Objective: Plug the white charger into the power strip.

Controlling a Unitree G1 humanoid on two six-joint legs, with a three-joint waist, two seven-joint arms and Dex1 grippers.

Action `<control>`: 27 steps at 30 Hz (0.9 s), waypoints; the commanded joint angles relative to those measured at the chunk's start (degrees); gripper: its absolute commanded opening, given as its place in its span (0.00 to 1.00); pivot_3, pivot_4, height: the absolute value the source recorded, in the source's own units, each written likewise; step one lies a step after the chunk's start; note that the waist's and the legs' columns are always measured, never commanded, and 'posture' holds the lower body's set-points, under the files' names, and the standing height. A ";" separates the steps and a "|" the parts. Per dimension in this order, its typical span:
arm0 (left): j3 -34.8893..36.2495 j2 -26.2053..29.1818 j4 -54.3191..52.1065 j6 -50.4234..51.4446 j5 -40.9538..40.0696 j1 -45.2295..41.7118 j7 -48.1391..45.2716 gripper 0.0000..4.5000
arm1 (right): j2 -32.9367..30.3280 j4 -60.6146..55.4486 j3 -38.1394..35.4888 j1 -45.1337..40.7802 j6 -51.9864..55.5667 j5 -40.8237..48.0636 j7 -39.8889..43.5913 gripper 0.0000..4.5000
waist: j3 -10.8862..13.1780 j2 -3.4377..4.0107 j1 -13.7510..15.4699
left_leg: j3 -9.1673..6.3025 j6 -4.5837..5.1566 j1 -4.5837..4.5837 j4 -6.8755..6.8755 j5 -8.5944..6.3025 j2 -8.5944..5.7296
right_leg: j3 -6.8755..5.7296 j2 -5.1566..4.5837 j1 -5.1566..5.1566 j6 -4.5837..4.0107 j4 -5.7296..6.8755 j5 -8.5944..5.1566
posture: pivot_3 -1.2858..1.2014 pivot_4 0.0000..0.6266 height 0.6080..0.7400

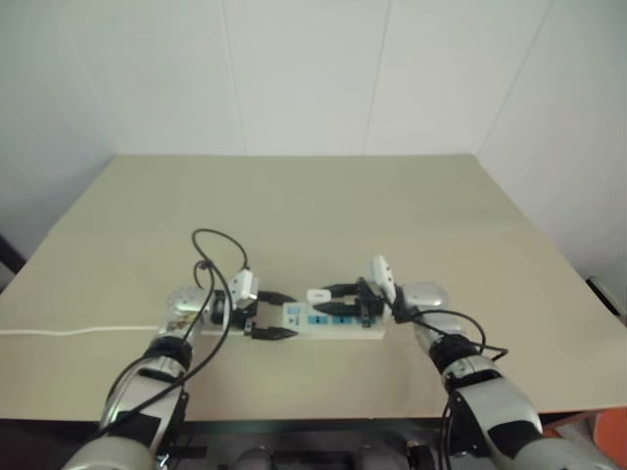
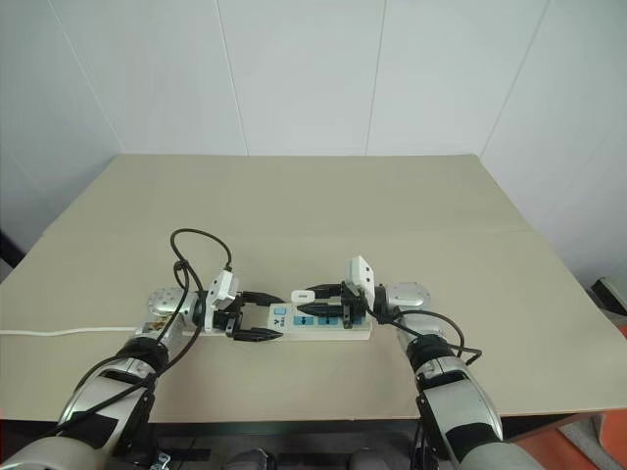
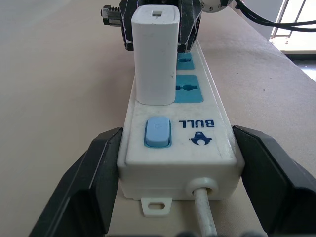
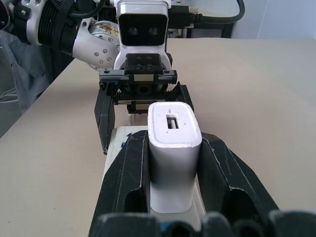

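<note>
Insertion is in hand: charger (image 4: 174, 148) is clamped by right tool (image 4: 173, 163), upright on strip (image 3: 207, 143), which is straddled and gripped by spread left tool (image 3: 173, 173). Release is likely needed next.

Charger (image 3: 154, 54): plain white, small dark slot in top face. Power strip (image 3: 212, 148): white body, blue sockets, pale blue switch, blue logo print; cord (image 1: 78, 331) white. Surface (image 2: 313, 211): uniform beige, no pattern. Left pincer (image 2: 257, 315): black fingers, white head. Right pincer (image 4: 173, 168): black fingers. Arm cables (image 1: 220, 245): black. Walls (image 2: 294, 69): white.
</note>
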 commanded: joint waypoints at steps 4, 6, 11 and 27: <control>-0.69 0.12 -2.10 -1.00 0.29 0.20 -2.94 0.71 | -3.28 7.66 0.78 2.99 2.62 -6.66 -5.26 0.54 | -0.12 -0.20 0.03 | -0.01 0.00 -0.01 -0.01 0.00 0.00 | -0.01 0.00 -0.01 -0.01 -0.02 -0.01 | 0.52 0.24 1.00; -0.67 0.07 -2.04 -1.08 0.38 0.18 -2.94 0.71 | -3.41 7.34 0.47 3.01 2.16 -6.57 -4.75 0.69 | -0.22 -0.35 0.01 | -0.01 -0.01 -0.04 -0.03 0.00 0.01 | -0.02 0.00 -0.03 -0.07 -0.05 0.00 | 0.52 0.24 1.00; -0.58 -0.02 -1.90 -1.06 0.40 0.11 -2.94 0.71 | -3.93 6.22 -0.05 3.58 0.48 -6.43 -3.10 0.98 | -0.23 -0.39 0.02 | -0.01 -0.01 -0.06 -0.06 -0.01 0.01 | -0.02 -0.02 -0.05 -0.10 -0.06 0.01 | 0.52 0.24 1.00; 1.44 -0.73 -4.67 2.84 -2.10 -0.81 -2.94 0.99 | -8.97 -6.40 -2.38 7.72 2.45 -1.61 8.50 1.00 | -0.16 -0.40 1.28 | -0.01 -0.24 -0.24 -0.08 -0.26 0.01 | -0.06 -0.02 -0.16 -0.27 -0.10 -0.17 | 0.52 0.24 1.00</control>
